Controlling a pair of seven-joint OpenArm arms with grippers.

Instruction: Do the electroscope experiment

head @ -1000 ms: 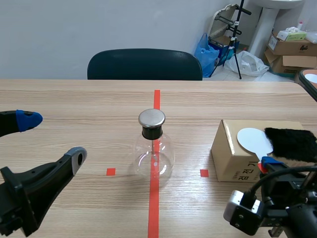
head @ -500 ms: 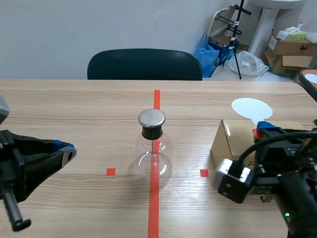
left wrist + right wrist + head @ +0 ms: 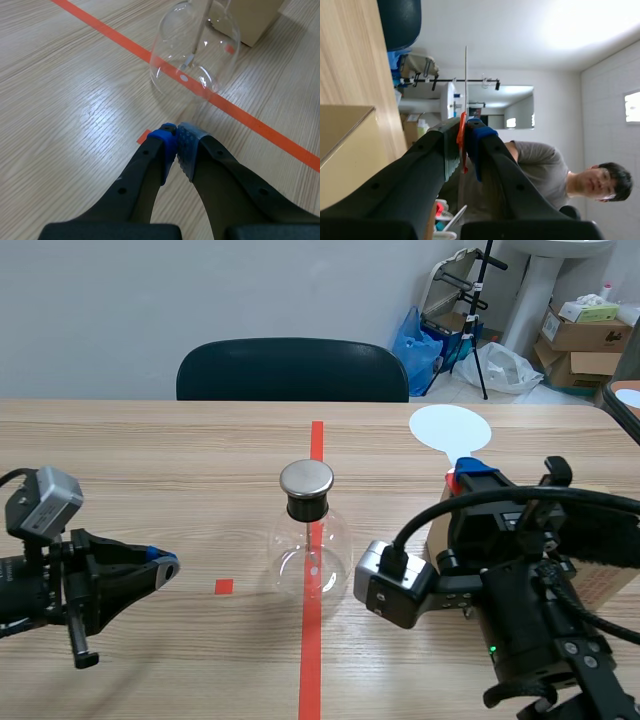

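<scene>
The electroscope, a clear glass flask [image 3: 310, 545] with a metal cap [image 3: 306, 478], stands on the red centre tape line. My left gripper [image 3: 160, 565] rests low over the table to the flask's left, shut on nothing; in the left wrist view its fingertips [image 3: 177, 137] meet just short of the flask [image 3: 195, 55]. My right gripper [image 3: 472, 480] is raised to the flask's right, shut on the red handle of a white disc paddle [image 3: 450, 428]. In the right wrist view the paddle [image 3: 466, 75] is seen edge-on, pinched in the right gripper [image 3: 462, 131].
A cardboard box [image 3: 600, 585] stands at the right, mostly hidden behind my right arm; its top also shows beside the right gripper [image 3: 345, 150]. A dark chair [image 3: 292, 370] stands at the table's far edge. A person shows in the right wrist view's background.
The left gripper has shut and come lower toward the flask. The right arm has lifted the white paddle off the box and carried it up and left.
</scene>
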